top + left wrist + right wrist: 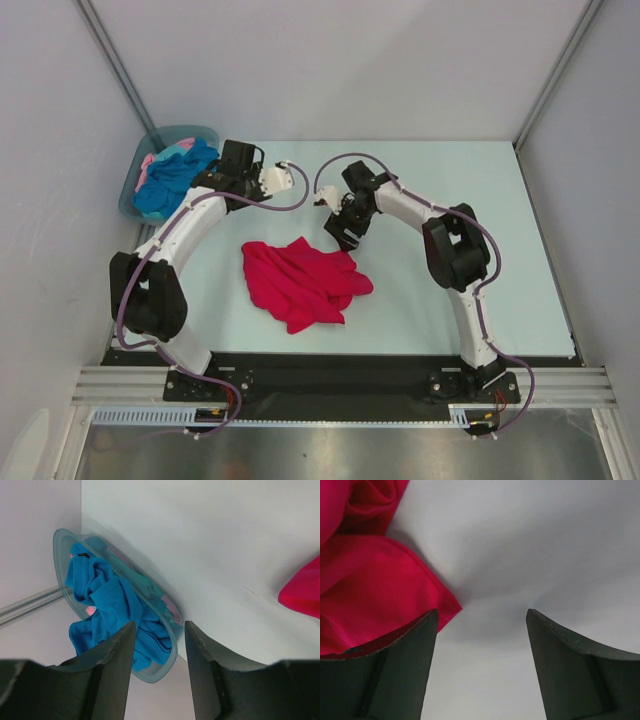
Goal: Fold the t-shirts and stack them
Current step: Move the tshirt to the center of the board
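Note:
The crimson-red t-shirt point(300, 282) lies crumpled in a heap on the middle of the table; part of it also shows in the left wrist view point(302, 595) and the right wrist view point(375, 590). The turquoise-blue t-shirt point(175, 178) point(110, 600) is bunched in the grey-teal tub point(140, 165) point(56, 545) at the back left. Bits of the pale pink t-shirt point(158, 160) point(172, 609) show under it. My left gripper point(212, 180) point(160, 625) is open and empty beside the tub. My right gripper point(340, 235) point(482, 612) is open and empty just above the table at the red shirt's far right edge.
The pale table point(480, 200) is bordered by white walls on the left, back and right. The tub stands in the back left corner against the wall. A black strip and metal rail run along the near edge by the arm bases.

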Robot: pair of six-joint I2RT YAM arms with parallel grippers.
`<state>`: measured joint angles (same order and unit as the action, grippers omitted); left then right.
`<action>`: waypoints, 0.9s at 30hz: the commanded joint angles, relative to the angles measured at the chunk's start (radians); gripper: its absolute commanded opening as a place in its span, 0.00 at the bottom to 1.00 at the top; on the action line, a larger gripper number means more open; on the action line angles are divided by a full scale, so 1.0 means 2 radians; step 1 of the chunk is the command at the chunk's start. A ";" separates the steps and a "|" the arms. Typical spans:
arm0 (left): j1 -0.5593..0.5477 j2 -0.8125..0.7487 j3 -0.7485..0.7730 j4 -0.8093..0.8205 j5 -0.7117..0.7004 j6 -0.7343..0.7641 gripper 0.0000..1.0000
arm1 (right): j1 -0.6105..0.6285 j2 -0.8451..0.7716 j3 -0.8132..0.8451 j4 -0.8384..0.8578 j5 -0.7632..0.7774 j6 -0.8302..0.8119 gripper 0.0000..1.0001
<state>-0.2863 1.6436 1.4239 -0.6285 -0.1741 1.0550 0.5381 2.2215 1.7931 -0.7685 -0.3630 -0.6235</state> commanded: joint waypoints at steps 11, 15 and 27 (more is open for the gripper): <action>-0.003 -0.015 0.006 0.019 -0.012 -0.010 0.50 | 0.015 0.011 -0.013 -0.032 -0.022 -0.007 0.52; -0.001 -0.015 0.008 0.020 -0.013 -0.007 0.50 | 0.016 0.017 -0.011 -0.028 -0.013 -0.001 0.14; 0.000 -0.015 0.010 0.025 -0.013 -0.012 0.50 | 0.005 0.010 -0.015 0.041 0.074 0.026 0.00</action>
<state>-0.2859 1.6436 1.4231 -0.6067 -0.1822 1.0473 0.5591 2.2330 1.7676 -0.7876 -0.3489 -0.5854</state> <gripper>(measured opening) 0.503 0.010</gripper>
